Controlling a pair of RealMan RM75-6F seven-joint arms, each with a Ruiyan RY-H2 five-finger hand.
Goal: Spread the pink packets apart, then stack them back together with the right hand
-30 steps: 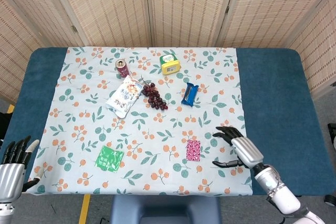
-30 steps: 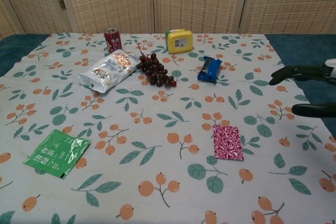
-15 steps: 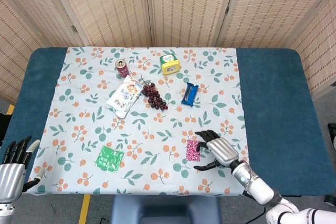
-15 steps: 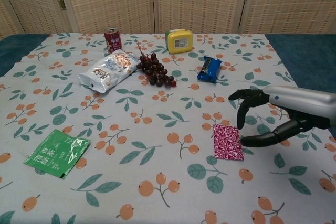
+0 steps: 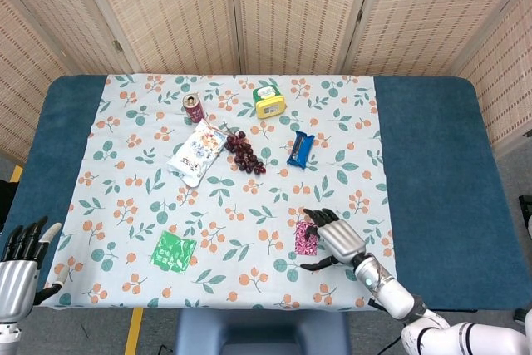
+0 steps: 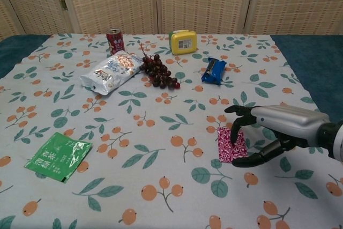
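The pink packets [image 6: 231, 145] lay as one flat, mottled magenta rectangle on the floral cloth [image 6: 161, 127], near its front right part. The right hand [image 6: 266, 132] arched over the packets' right edge, fingers [image 6: 236, 127] spread wide and pointing down, thumb [image 6: 257, 157] low at the near corner; contact could not be told. The left hand [image 5: 18, 259] hung open off the table's [image 5: 432, 164] front left corner.

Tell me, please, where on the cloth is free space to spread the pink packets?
Free: between the pink packets and green packet, and the near strip in front of both. Crowded: the far side, with can, snack bag, grapes, yellow box, blue wrapper. The right hand covers the packets' right side.
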